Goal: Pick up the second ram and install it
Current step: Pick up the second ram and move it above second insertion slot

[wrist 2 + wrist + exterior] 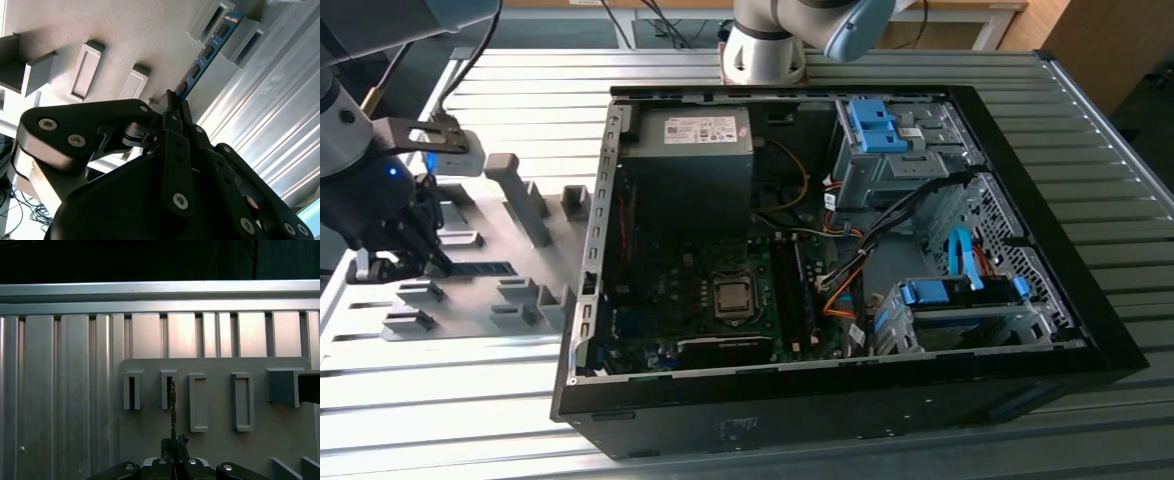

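Note:
The second ram [207,50] is a thin blue-green strip with dark chips. It is held on edge above the grey fixture plate [125,30], its far end clear of the grey fixture blocks [216,16]. My gripper [172,100] is shut on its near end. In the first wrist view the ram [173,410] shows edge-on as a thin line running from a slotted block [168,389] to the gripper [174,442]. At the exterior view's left, the gripper [430,264] is low over the plate, and the ram [483,267] is a dark strip beside it.
An open black computer case [841,400] lies at the exterior view's middle and right. Its motherboard [720,300] faces up, with memory slots [790,290] beside the processor. Several upright grey blocks [520,200] stand on the fixture plate. The table is ribbed aluminium [520,80].

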`<state>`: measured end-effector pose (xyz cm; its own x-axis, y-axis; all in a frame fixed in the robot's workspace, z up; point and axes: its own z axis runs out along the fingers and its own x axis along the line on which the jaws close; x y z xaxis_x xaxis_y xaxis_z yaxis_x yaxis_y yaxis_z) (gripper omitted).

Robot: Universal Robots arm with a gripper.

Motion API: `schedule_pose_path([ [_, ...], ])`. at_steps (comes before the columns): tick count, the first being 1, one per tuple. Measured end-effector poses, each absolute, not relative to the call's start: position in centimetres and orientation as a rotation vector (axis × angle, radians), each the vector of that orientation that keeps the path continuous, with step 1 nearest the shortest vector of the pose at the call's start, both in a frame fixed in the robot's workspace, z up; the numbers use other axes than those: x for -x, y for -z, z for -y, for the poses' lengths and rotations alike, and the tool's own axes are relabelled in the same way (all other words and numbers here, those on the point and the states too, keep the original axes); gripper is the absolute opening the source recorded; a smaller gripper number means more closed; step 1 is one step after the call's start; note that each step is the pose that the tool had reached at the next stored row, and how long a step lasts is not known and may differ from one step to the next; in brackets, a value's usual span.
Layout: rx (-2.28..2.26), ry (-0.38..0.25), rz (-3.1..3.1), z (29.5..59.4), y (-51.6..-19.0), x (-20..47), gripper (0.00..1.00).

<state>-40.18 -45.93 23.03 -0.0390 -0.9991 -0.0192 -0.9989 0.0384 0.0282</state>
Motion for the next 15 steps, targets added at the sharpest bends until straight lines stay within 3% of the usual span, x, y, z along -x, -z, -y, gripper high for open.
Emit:
schedule_pose_path([
  [15,-2.174,0.053,2.26,45.9,-24.6,40.2,0.14],
])
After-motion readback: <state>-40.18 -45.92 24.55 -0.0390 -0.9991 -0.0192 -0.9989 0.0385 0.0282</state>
